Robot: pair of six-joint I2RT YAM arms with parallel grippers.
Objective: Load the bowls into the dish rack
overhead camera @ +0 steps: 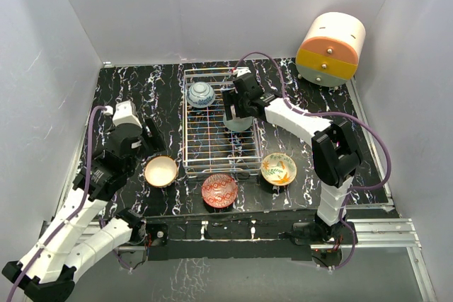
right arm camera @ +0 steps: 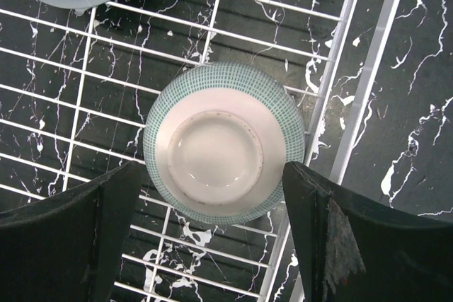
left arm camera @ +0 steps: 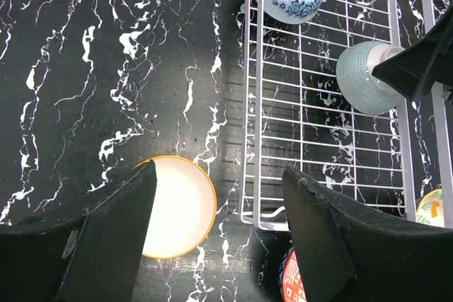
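bowls two in, three to go at the dish rack (overhead camera: 186,132)

a mint bowl (right arm camera: 223,143) sits upside down in the rack by its right rail, and a blue-white bowl (overhead camera: 201,94) lies inverted at the far end. the right gripper (right arm camera: 212,175) hangs over the mint one, jaws wide, flanking it and gripping nothing; a straight lift looks the safest exit. the left gripper (left arm camera: 219,167), also wide and empty, hovers above the cream bowl (left arm camera: 180,206) on the table (overhead camera: 141,90) just left of the rack. best bet: one finger inside the rim, one outside, clear of the wire wall. a red bowl (overhead camera: 219,190) and a leafy bowl (overhead camera: 278,168) wait nearby.
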